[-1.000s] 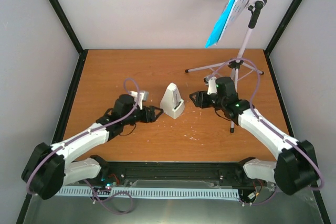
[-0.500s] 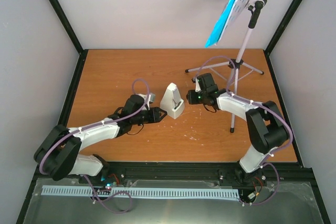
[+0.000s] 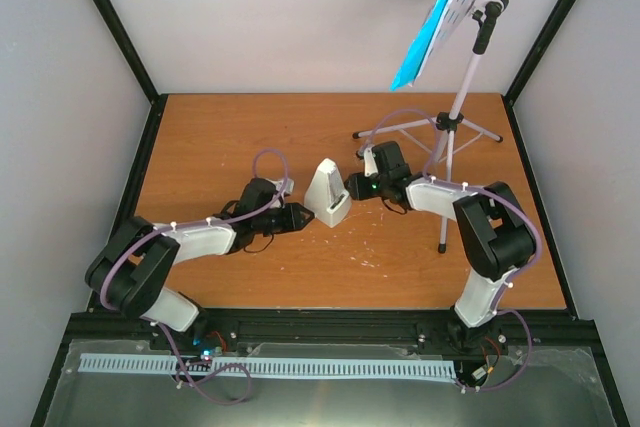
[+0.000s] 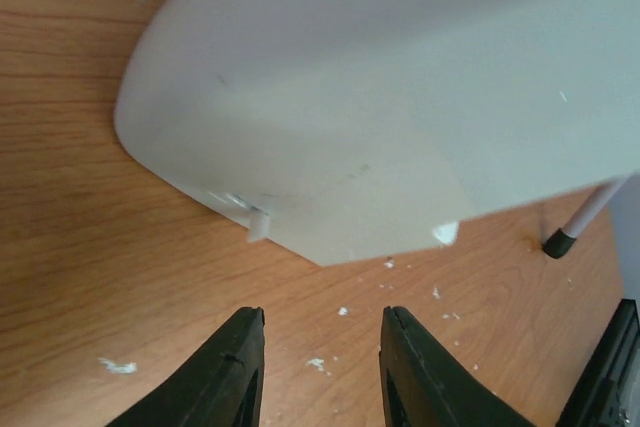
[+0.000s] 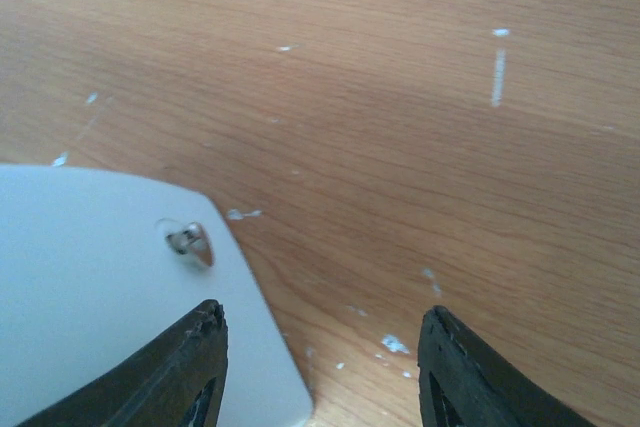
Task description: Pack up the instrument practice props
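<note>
Top external: left gripper (image 3: 304, 217) and right gripper (image 3: 352, 190), jaws spread, flank the metronome (image 3: 328, 194) midway between side edges of the bench (image 3: 230, 137). Uneven contact may topple it.

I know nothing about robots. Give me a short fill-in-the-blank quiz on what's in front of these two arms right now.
1. The white metronome stands ____ the left gripper and the right gripper.
2. Both grippers have their fingers ____, holding nothing.
3. The sheet-music pages up on the music stand are bright ____.
4. The music stand rests on ____ thin legs.

Missing words: between; open; blue; three.
</note>
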Robot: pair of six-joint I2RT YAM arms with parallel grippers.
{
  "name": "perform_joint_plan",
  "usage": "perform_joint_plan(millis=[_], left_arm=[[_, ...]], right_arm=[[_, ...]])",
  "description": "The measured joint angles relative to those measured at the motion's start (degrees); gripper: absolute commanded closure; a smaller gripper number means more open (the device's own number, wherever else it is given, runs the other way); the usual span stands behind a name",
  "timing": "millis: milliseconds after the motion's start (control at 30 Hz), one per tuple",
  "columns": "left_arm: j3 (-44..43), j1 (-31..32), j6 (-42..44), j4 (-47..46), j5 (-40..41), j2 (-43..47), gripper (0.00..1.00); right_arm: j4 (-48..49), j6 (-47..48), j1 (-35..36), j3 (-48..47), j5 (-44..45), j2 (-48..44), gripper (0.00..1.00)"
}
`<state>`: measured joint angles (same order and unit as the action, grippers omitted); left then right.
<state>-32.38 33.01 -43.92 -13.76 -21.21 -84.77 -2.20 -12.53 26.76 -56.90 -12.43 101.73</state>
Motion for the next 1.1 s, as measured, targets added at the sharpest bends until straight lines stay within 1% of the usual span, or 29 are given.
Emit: perform_joint_plan(millis=[100,267,467,600,700,867,1100], left_arm=[[0.00,-1.46,0.63,0.04,0.17,-0.46,0.66],[-0.11,-2.84,2.34,0.07,1.07,-0.46,0.66],[-0.09,-4.96,4.04,1.03,3.87,0.81,0.61],[0.02,-6.71,5.55,1.40,5.20,4.13,0.58],[-0.35,-7.19,6.97,2.21,6.03,4.35,0.58],[-3.32,-7.19,8.57,4.17,5.97,0.22,0.58],[-5.53,-7.19,9.73,3.93,4.00,-5.25,0.58]], right_arm=[[3.08,1.33,-0.07,3.02,-3.74,-0.92,0.48],[5.07,3.21,0.17,7.67,-9.99,-3.26,0.50],[5.86,3.45,2.45,13.79,-13.46,-9.51,0.51],[4.44,3.10,3.02,15.98,-11.98,-14.93,0.52],[4.33,2.73,2.95,15.54,-9.68,-16.52,0.54],[4.70,1.03,2.95,15.19,-6.14,-14.60,0.54],[7.23,0.00,2.97,15.85,-5.66,-11.34,0.54]])
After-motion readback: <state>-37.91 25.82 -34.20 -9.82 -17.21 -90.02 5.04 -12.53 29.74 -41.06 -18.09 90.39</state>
